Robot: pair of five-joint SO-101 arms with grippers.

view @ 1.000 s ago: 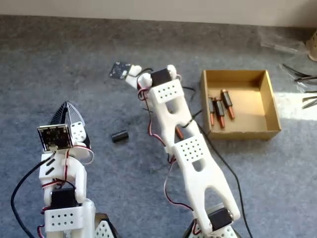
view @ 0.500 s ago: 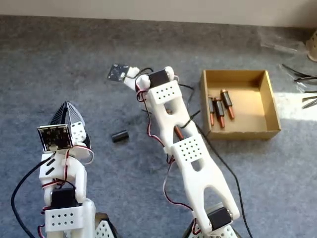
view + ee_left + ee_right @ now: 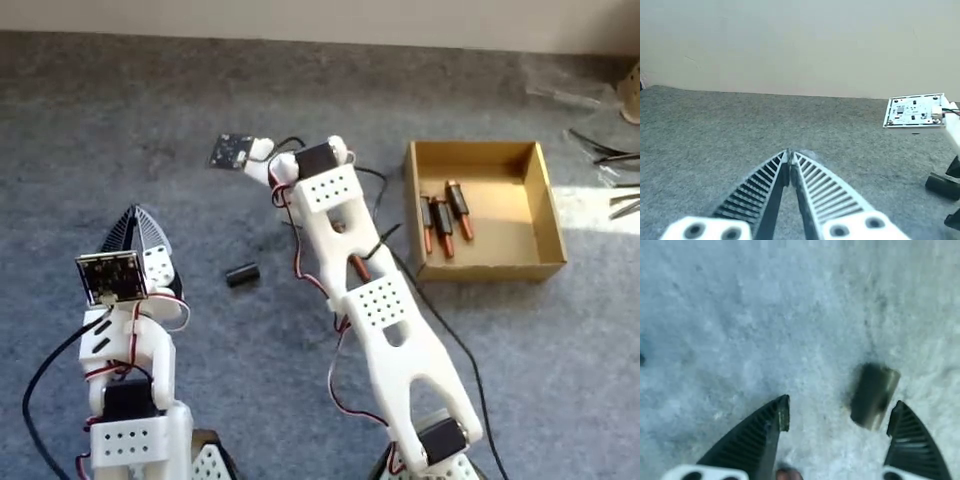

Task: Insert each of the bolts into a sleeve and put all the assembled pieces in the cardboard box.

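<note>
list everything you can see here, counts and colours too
carpet: 1, grey, under everything
cardboard box: 1, brown, right side of the carpet
assembled pieces: 3, black sleeve on copper bolt, lying inside the box
bolt: 1, copper, on the carpet beneath the right arm
sleeve: 1, black, loose on the carpet left of the bolt
dark sleeve: 1, by the right gripper in its wrist view; cannot tell if it is the same one
tools: several, dark metal, far right edge
left gripper: black fingers, shut, above bare carpet
right gripper: black fingers, open, over the carpet
</note>
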